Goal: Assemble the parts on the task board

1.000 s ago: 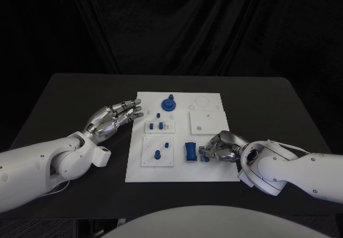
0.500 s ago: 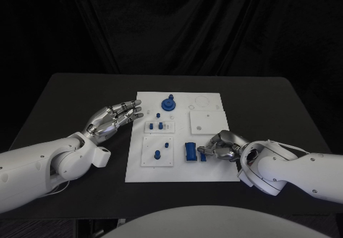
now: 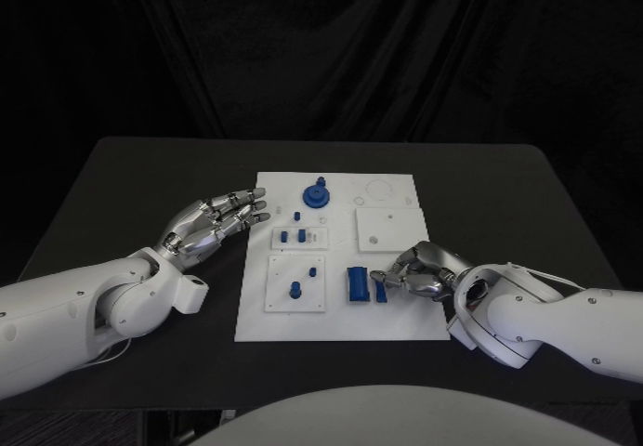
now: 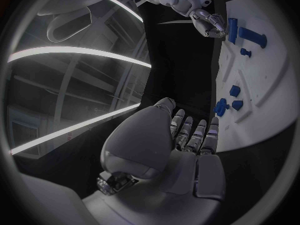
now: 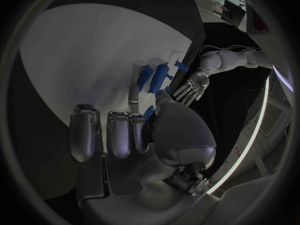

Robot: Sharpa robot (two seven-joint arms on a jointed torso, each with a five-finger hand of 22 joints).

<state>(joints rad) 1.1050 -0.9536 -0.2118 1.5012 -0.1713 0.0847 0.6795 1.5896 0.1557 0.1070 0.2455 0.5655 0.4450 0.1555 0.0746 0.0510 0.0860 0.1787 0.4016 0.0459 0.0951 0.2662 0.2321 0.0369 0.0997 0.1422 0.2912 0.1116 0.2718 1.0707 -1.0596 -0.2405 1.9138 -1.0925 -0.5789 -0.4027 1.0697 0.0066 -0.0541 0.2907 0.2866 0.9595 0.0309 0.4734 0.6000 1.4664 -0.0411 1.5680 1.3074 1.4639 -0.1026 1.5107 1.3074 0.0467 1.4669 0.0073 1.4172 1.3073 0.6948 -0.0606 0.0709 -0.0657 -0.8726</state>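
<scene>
The white task board (image 3: 402, 307) lies mid-table. On it are a round blue knobbed part (image 3: 318, 194), small blue pegs (image 3: 309, 238) on a white insert, more pegs (image 3: 295, 292) on a lower insert, and a blue block (image 3: 357, 284). My right hand (image 3: 421, 275) rests at the board's right edge with its fingers curled, pinching a small blue piece (image 3: 381, 291) right beside the block. The thumb presses that piece (image 5: 149, 113) in the right wrist view. My left hand (image 3: 221, 219) hovers just left of the board, fingers apart and empty (image 4: 190, 137).
A white square plate (image 3: 390, 229) and a ring outline (image 3: 379, 193) take up the board's far right part. Black table (image 3: 148, 186) surrounds the board. The right hand (image 4: 205, 16) and blue block (image 4: 233, 30) show in the left wrist view.
My right hand has nudged the small blue piece a little closer to the blue block. The left hand has stayed where it was.
</scene>
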